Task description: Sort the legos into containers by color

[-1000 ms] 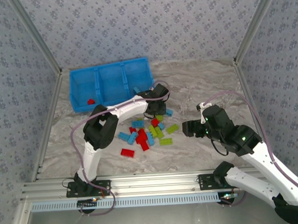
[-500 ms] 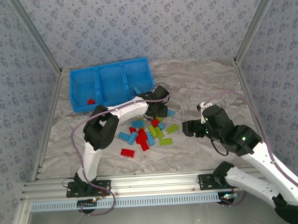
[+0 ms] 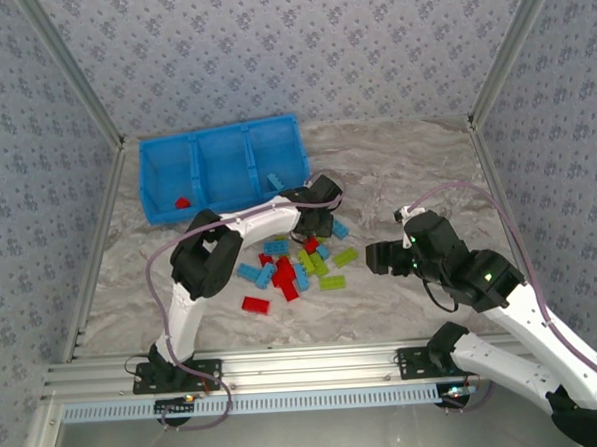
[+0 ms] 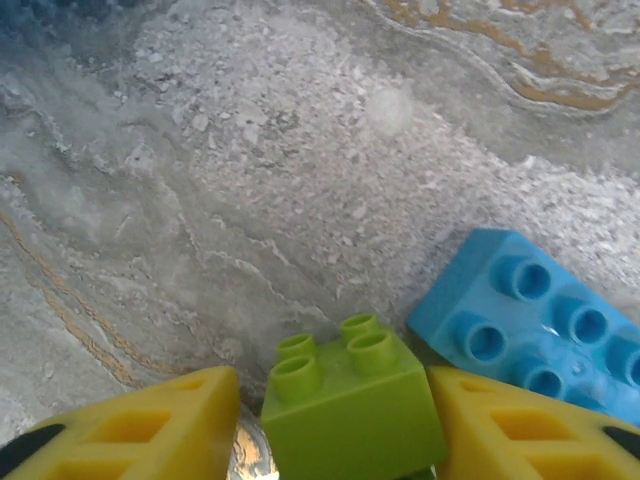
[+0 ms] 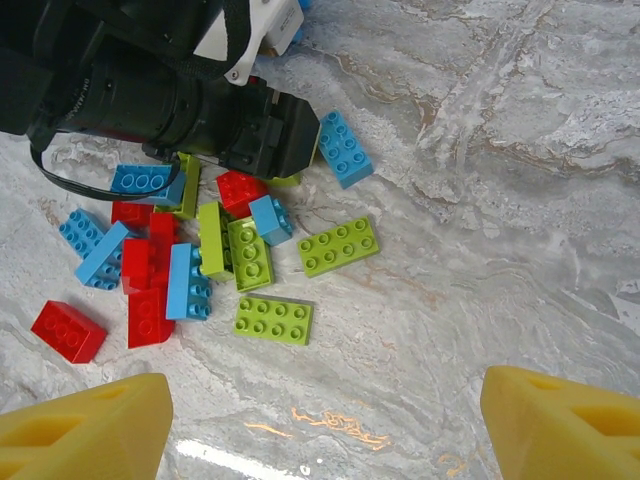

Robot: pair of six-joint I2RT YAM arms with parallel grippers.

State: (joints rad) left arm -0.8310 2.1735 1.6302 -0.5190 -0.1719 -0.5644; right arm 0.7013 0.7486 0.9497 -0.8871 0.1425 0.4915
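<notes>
My left gripper [image 4: 331,404] is down at the far edge of the lego pile [image 3: 291,264], open, its yellow fingers [image 4: 150,425] either side of a small lime brick [image 4: 350,410]. A gap shows on the brick's left side; the right finger sits against it. A light blue brick [image 4: 540,325] lies just to its right. In the top view the left gripper [image 3: 320,224] is under its wrist. My right gripper [image 3: 374,257] hovers open right of the pile, nothing between its fingers [image 5: 85,430]. The blue bin [image 3: 218,130] holds a red brick [image 3: 182,203] on the left and a light blue brick [image 3: 274,181] on the right.
In the right wrist view the left arm's black wrist [image 5: 150,90] covers the pile's far side. Two lime plates [image 5: 338,245] [image 5: 273,320] and a lone red brick [image 5: 68,330] lie at the pile's near side. Bare marbled table [image 3: 416,167] stretches to the right.
The left gripper has shifted slightly right and nearer, settling lower at the pile's far edge. The right arm has not moved.
</notes>
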